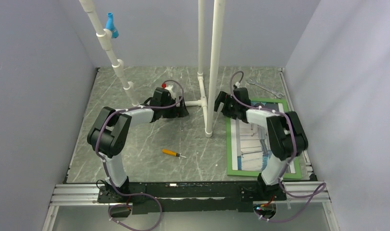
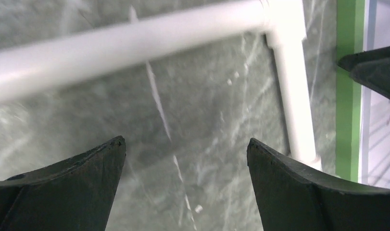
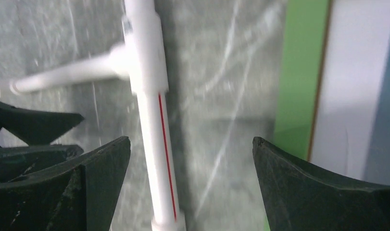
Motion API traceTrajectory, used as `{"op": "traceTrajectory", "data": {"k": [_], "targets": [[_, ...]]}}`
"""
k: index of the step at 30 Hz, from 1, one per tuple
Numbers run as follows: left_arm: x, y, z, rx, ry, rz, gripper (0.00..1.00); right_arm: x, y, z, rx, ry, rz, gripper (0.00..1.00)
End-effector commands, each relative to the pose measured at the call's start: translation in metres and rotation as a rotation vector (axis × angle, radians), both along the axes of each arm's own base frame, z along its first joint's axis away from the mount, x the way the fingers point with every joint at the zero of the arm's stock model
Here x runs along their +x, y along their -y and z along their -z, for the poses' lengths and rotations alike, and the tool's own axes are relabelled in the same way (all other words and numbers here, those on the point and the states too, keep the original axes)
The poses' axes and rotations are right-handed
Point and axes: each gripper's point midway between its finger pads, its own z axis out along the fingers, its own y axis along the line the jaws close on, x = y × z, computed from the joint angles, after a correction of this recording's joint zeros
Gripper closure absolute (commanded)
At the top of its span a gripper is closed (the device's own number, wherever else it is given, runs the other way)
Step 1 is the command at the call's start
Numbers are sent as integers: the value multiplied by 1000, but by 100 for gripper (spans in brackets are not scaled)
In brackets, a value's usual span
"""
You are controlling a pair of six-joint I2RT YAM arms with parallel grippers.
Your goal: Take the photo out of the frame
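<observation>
- While both grippers hang unloaded, table: grey marbled top, bearing everything listed below.
- Pipe stand: white uprights with a foot piece on the table, rising between the two arms. Judged an obstacle, so a reach from the left should go round it, not across.
- Frame: green rails, lying flat on the right side of the table. The step in hand, by my reading, is the approach to it. This is best done by pinning one rail with one gripper while the other works at the print's edge, low and slow, so nothing slides.
- Photo: white-bordered print seated inside the frame, face up, partly hidden under the right arm. Thin and flat, so it likely wants lifting at a corner rather than a pinch from above. Whether glass covers it cannot be told.
- Right gripper: jaws spread wide, holding nothing. It is over bare table just beside the frame's left rail, near the far corner, with the photo just to its right.
- Left gripper: jaws spread wide, holding nothing. It is by the stand's foot, with frame and photo to its right, beyond the pipe.
- Wrench: just past the frame's far rail.
- Screwdriver: orange handle, mid-table, well apart from the frame.
</observation>
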Motion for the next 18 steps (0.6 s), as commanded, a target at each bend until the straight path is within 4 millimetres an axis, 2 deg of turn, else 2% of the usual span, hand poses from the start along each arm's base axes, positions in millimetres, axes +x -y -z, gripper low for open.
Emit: {"op": "traceTrajectory", "data": {"k": [1,3,6,11,14,17,18], "targets": [[-36,27,-23,-20,17,122,1,-81,55,19,-230,-229,111,0],[-52,36,-27,-20,23,156,1,-113,69,19,-277,-271,141,0],[-72,45,-31,-47,27,189,1,-150,77,14,-322,-271,149,0],[-97,57,-48,-131,46,224,1,-197,80,7,-327,-252,140,0],[-108,56,-61,-153,74,232,0,-210,54,-7,-206,-136,63,0],[-117,51,-65,-169,89,228,1,-210,25,-29,-91,21,15,0],[-119,48,-67,-167,91,222,1,-211,23,-32,-76,52,19,0]]}}
